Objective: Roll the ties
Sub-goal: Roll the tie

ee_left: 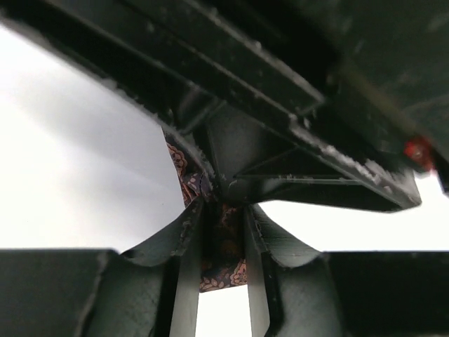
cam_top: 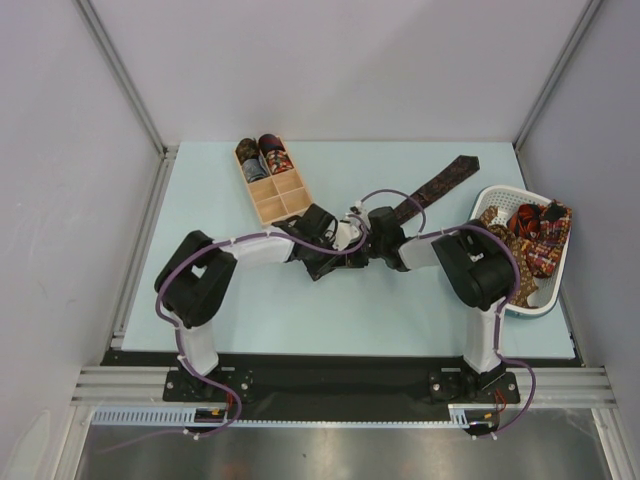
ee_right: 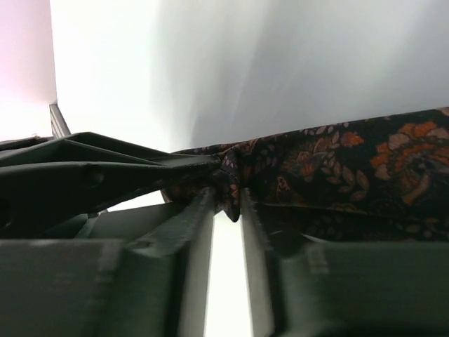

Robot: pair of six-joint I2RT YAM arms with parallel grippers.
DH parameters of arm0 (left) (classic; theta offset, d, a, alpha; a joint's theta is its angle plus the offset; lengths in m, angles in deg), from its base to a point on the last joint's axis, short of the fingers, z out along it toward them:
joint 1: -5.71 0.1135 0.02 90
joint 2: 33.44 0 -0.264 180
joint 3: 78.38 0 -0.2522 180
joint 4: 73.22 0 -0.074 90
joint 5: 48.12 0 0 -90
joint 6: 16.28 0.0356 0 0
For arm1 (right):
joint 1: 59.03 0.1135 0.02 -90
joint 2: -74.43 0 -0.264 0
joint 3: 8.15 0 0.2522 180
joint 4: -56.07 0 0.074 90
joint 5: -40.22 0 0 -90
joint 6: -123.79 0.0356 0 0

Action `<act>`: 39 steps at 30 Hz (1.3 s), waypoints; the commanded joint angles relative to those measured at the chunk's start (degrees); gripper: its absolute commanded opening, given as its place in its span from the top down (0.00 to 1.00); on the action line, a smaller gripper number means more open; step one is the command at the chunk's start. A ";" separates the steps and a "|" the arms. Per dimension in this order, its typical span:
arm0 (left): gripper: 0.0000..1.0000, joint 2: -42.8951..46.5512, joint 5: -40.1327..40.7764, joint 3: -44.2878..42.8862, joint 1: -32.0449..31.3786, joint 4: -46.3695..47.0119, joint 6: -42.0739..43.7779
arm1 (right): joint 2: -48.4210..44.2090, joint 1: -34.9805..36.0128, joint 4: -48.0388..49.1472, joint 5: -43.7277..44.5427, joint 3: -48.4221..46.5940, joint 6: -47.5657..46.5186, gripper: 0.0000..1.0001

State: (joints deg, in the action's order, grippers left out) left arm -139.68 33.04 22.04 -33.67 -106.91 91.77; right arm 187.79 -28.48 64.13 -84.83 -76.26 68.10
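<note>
Both arms fold inward over the middle of the pale blue desk (cam_top: 300, 310). The left arm (cam_top: 250, 248) rises from its base at lower left, bends at a raised elbow, and lays its forearm toward the right. The right arm (cam_top: 470, 262) mirrors it from lower right, forearm pointing left, so the two wrists meet nose to nose at the centre of the frame. The left jaws are clenched on the dark paisley tie (cam_top: 440, 182), whose fabric fills the narrow gap between the fingers in the left wrist view. The right jaws pinch a bunched fold of the same tie just beside them, with the right arm's black housing crowding the top of the left wrist view. From this shared grip the tie runs flat up and to the right, its pointed end near the desk's far edge. At upper left a wooden box (cam_top: 290, 205) holds four rolled ties (cam_top: 262, 155) in its far compartments. At the right edge a white basket (cam_top: 500, 195) holds loose ties (cam_top: 530, 235).
</note>
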 commanded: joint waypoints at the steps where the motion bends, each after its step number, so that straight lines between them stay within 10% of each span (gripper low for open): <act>1: 0.69 -0.46 -1.79 -0.97 0.44 -1.35 0.24 | -2.70 -1.19 -0.55 1.03 0.38 -1.26 0.68; 15: 0.68 -0.46 -0.12 -1.94 0.53 -2.75 -0.11 | -24.63 -7.35 -2.04 13.74 16.01 -3.18 0.63; 26: 0.67 -0.90 -1.09 -2.47 0.26 -3.63 -0.64 | -51.74 20.72 -12.85 52.65 27.98 -13.72 0.64; 39: 0.67 -2.74 -1.88 -4.66 0.35 -6.79 -2.75 | -23.16 52.86 -16.44 82.76 11.22 -33.24 0.66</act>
State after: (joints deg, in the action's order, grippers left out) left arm -141.01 32.60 19.33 -33.54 -110.54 90.54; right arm 156.40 21.94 49.40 -13.07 -57.35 42.13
